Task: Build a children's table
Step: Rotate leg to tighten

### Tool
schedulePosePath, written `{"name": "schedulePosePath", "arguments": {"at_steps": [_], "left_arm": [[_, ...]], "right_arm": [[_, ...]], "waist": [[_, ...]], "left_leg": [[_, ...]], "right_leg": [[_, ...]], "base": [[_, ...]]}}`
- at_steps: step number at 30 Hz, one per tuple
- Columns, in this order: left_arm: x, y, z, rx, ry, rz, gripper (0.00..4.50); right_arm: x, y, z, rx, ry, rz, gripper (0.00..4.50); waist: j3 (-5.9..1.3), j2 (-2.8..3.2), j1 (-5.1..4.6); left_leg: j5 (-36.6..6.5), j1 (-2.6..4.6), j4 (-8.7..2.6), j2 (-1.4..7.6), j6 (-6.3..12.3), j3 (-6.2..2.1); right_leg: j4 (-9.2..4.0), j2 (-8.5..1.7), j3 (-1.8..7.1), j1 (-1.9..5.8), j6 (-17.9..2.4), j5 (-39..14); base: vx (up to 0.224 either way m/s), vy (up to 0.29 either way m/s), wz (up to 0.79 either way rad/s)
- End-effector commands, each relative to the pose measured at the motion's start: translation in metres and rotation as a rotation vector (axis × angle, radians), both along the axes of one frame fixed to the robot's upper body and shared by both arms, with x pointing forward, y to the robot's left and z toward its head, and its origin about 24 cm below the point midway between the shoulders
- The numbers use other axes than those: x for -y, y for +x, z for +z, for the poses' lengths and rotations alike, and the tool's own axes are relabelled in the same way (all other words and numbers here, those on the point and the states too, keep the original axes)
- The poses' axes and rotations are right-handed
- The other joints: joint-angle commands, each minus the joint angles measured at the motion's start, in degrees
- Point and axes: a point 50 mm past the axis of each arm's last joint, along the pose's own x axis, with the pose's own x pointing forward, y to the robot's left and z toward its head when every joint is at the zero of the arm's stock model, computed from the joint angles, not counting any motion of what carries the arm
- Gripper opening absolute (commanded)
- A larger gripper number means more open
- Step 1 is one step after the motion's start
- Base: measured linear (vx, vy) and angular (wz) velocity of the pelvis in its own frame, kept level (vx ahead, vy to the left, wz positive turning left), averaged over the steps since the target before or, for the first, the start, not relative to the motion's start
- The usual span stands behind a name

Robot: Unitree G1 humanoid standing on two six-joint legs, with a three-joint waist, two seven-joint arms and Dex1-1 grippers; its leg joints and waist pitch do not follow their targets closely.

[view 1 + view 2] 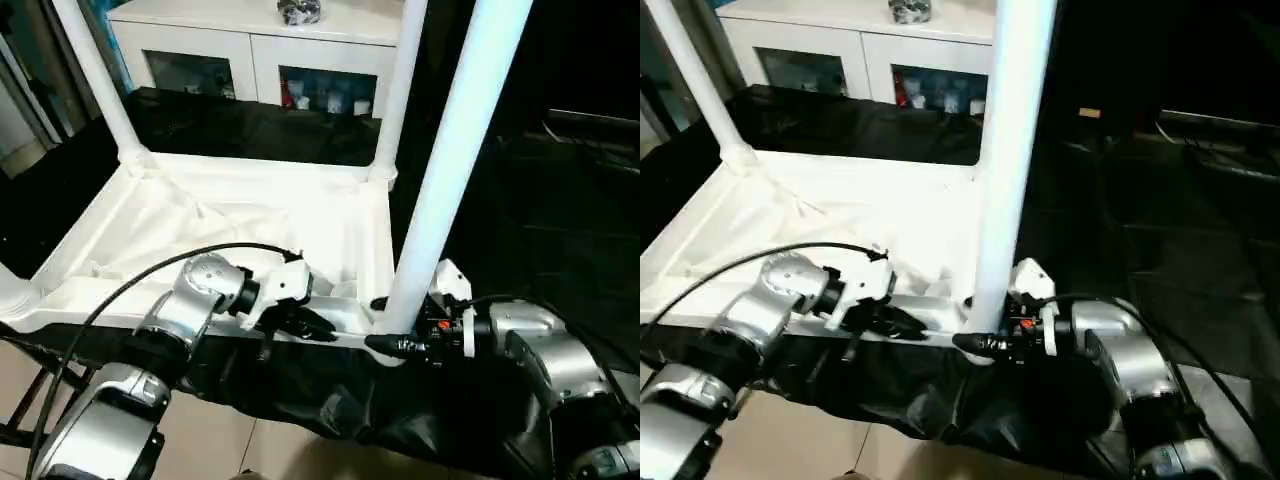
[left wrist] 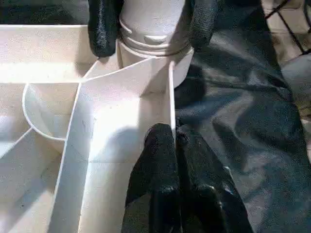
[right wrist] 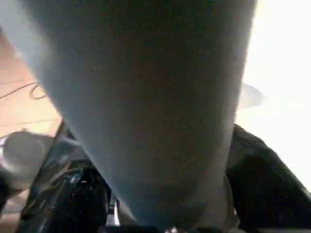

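The right gripper [image 1: 385, 343] has its two black fingers spread around the foot of the near right leg [image 1: 452, 160], one finger on each side of the tube; in the left wrist view those fingers [image 2: 103, 26] flank the ringed base of the leg where it sits in the corner socket [image 2: 150, 53]. Whether they press on the tube or only stand beside it cannot be told. That leg rises upright, leaning slightly right, from the near right corner of the tabletop [image 1: 230, 225].

The left gripper [image 1: 305, 322] has its fingers pressed together, with the thin rim wall of the tabletop between them. It lies at the near rim of the tabletop, just left of the right gripper, its tips [image 2: 163, 145] against the thin wall by the corner socket.

The tabletop lies upside down, ribbed underside up, on a black cloth [image 1: 300, 395] that hangs over the near edge. Two more legs stand in the far sockets: the far left leg [image 1: 95, 70] and the far right leg [image 1: 400, 85]. A white stub [image 1: 12, 290] shows at the near left corner.

Beyond the tabletop stands a white cabinet [image 1: 260, 50] with glass doors.
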Motion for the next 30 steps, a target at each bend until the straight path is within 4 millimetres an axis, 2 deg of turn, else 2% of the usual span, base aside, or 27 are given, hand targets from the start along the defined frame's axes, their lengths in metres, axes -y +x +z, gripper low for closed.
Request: {"name": "schedulePosePath", "arguments": {"at_steps": [1,7,11,12,13,14,15,17,18,19,21,22,24,25,27,28,30], "left_arm": [[0.001,-0.004,-0.006,-0.033,0.048,-0.052,0.00],[0.003,-0.006,-0.008,-0.047,0.028,-0.046,0.00],[0.008,-0.002,-0.011,-0.040,0.011,0.052,0.00],[0.012,0.000,-0.012,-0.032,0.003,0.101,0.00],[0.012,0.000,-0.012,-0.032,0.003,0.101,0.00],[0.021,0.005,-0.013,-0.023,-0.019,0.184,0.00],[0.021,0.005,-0.013,-0.023,-0.020,0.187,0.00],[0.041,0.007,-0.015,-0.014,-0.060,0.273,0.00],[0.041,0.007,-0.015,-0.014,-0.060,0.273,0.00],[0.041,0.007,-0.015,-0.014,-0.060,0.273,0.00],[0.061,0.008,-0.016,-0.009,-0.099,0.335,0.00],[0.070,0.008,-0.015,-0.008,-0.117,0.360,0.00],[0.080,0.007,-0.016,0.017,-0.118,0.382,0.00],[0.083,0.005,-0.018,0.030,-0.108,0.375,0.00],[0.085,0.004,-0.019,0.043,-0.101,0.368,0.00],[0.085,0.003,-0.020,0.045,-0.100,0.358,0.00],[0.084,0.002,-0.020,0.044,-0.100,0.351,0.00]], "right_arm": [[-0.005,-0.001,0.001,-0.008,-0.004,0.047,2.87],[-0.010,-0.005,-0.002,-0.016,0.024,0.029,2.61],[-0.014,-0.001,-0.009,0.021,0.050,-0.187,2.57],[-0.015,0.002,-0.012,0.043,0.043,-0.264,2.57],[-0.015,0.002,-0.012,0.043,0.043,-0.264,2.57],[-0.018,0.005,-0.018,0.052,0.039,-0.405,2.56],[-0.019,0.006,-0.018,0.052,0.038,-0.412,2.56],[-0.024,0.010,-0.026,0.036,0.036,-0.609,2.56],[-0.024,0.010,-0.026,0.036,0.036,-0.609,2.56],[-0.024,0.010,-0.026,0.036,0.036,-0.609,2.56],[-0.032,0.013,-0.030,0.015,0.046,-0.768,2.56],[-0.036,0.014,-0.031,0.006,0.051,-0.831,2.56],[-0.044,0.014,-0.031,0.025,0.043,-0.879,2.56],[-0.047,0.014,-0.030,0.033,0.045,-0.888,2.56],[-0.048,0.015,-0.028,0.042,0.050,-0.900,2.56],[-0.048,0.016,-0.026,0.059,0.051,-0.904,2.56],[-0.047,0.017,-0.025,0.068,0.054,-0.904,2.56]], "waist": [[-3.11,-0.63,0.22],[-3.02,-0.58,0.26],[-2.97,-0.49,0.31],[-2.66,-0.49,-0.05],[-2.42,-0.46,-0.16],[-2.31,-0.58,-0.41],[-2.26,-0.72,-0.52],[-2.11,-0.62,-0.98],[-2.17,-0.71,-1.06],[-2.21,-0.71,-1.05],[-2.18,-0.73,-1.22],[-2.18,-0.70,-1.32],[-2.32,-0.74,-1.35],[-2.30,-0.34,-1.13],[-2.35,-0.54,-1.08],[-2.43,-0.19,-1.06],[-2.48,-0.29,-1.00]], "left_leg": [[-9.10,0.37,-3.39,3.85,4.84,-1.32],[-10.72,0.47,-3.58,3.89,3.74,-1.37],[-11.04,0.54,-3.72,3.90,3.20,-1.40],[-12.50,0.35,-3.99,3.86,2.33,-1.47],[-14.38,0.56,-4.15,3.81,1.67,-1.49],[-17.11,0.88,-4.24,3.66,0.59,-1.67],[-17.71,0.97,-4.32,3.65,0.07,-1.77],[-19.66,1.10,-4.66,3.62,-1.26,-2.15],[-20.43,1.25,-4.64,3.47,-1.37,-2.23],[-20.43,1.30,-4.66,3.47,-1.11,-2.24],[-20.03,1.08,-4.71,3.54,-0.52,-2.17],[-19.91,1.14,-4.73,3.48,-0.85,-2.07],[-19.14,1.18,-4.72,3.47,-1.08,-2.07],[-19.50,1.38,-4.66,3.45,-0.88,-2.01],[-18.70,0.94,-4.74,3.39,-0.28,-2.01],[-18.34,0.81,-4.79,3.42,-0.13,-2.02],[-17.97,0.82,-4.73,3.40,0.22,-1.92]], "right_leg": [[-2.72,-4.11,2.58,2.44,-16.03,-5.95],[-2.97,-4.08,2.60,2.40,-15.55,-8.63],[-3.03,-4.11,2.66,2.27,-15.12,-8.85],[-3.30,-4.10,2.68,2.20,-14.56,-11.46],[-3.69,-4.17,2.70,1.99,-14.03,-14.36],[-4.33,-4.38,2.74,1.92,-12.58,-20.02],[-4.55,-4.48,2.81,1.81,-11.90,-22.09],[-5.04,-4.40,2.83,1.44,-9.82,-26.59],[-5.31,-4.36,2.75,1.37,-8.94,-27.94],[-5.43,-4.39,2.78,1.39,-8.71,-27.91],[-5.42,-4.29,2.93,1.31,-8.69,-26.24],[-5.37,-4.15,2.95,1.10,-9.09,-25.07],[-5.29,-4.14,2.93,1.15,-9.11,-23.68],[-5.37,-4.13,3.01,0.99,-9.04,-23.29],[-5.16,-4.02,3.03,1.40,-8.96,-21.16],[-5.05,-3.99,3.03,1.47,-9.00,-19.75],[-4.86,-3.96,3.04,1.57,-9.38,-18.14]], "base": [[0.000,0.000,0.00],[0.000,0.000,0.00],[0.000,0.000,0.00],[0.000,0.000,0.00],[0.000,0.000,0.00],[0.000,0.000,0.00],[0.000,0.000,0.00],[0.000,0.000,0.00],[0.000,0.000,0.00],[0.000,0.000,0.00],[0.000,0.000,0.00],[0.000,0.000,0.00],[0.000,0.000,0.00],[0.000,0.000,0.00],[0.000,0.000,0.00],[0.000,0.000,0.00],[0.000,0.000,0.00]]}}
